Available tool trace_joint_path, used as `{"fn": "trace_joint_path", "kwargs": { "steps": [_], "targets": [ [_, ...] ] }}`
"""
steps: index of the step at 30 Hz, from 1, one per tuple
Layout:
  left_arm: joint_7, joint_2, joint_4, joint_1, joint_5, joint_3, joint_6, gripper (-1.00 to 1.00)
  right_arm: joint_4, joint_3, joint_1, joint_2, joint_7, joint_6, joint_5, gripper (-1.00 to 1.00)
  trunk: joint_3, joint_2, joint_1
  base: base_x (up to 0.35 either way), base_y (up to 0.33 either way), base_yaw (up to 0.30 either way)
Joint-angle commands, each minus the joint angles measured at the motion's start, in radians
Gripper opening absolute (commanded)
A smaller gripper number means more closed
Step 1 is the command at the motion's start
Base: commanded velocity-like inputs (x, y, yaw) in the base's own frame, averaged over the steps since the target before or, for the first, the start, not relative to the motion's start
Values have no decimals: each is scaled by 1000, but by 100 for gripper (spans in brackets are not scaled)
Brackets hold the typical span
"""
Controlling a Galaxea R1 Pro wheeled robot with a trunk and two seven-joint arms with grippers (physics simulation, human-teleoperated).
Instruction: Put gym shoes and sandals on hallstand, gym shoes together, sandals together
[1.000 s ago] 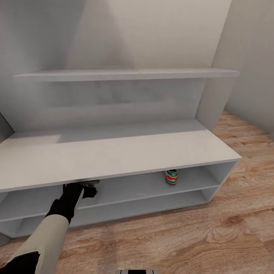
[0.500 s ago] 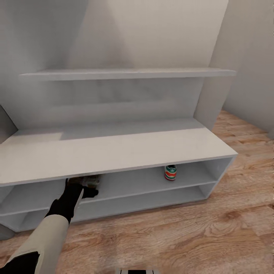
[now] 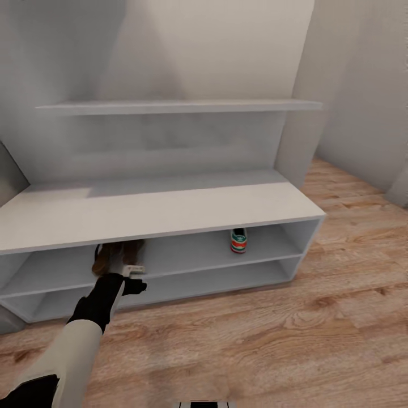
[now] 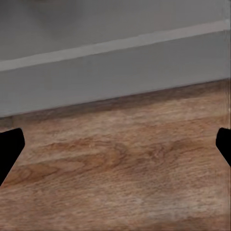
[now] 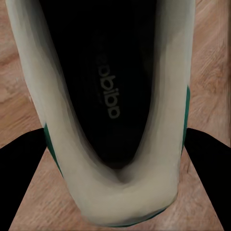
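Facing grey hallstand (image 3: 170, 209) on wood-plank corridor floor (image 3: 317, 340), pale walls around

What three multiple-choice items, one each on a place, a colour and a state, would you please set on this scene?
1. Where is the gym shoe in the head view?
A. On the floor
B. On the hallstand's upper open tier
C. On the wall shelf

2. What colour are the sandals?
A. Brown
B. Blue
C. Black

3. How are the left fingers?
A. Shut on a sandal
B. Spread apart, empty
C. Shut on a shoe

Answers: B, its heel shows under the bench top; A, they look brown on the tier; B, there is bare floor between them in the left wrist view.
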Motion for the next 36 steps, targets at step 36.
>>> {"fn": "trace_joint_path", "kwargs": {
  "steps": [36],
  "targets": [
    [-287, 64, 13, 462, 80, 75, -790, 100, 104, -3, -1, 23, 16, -181, 13, -100, -1, 0, -1, -183, -161, 0]
  ]
}}
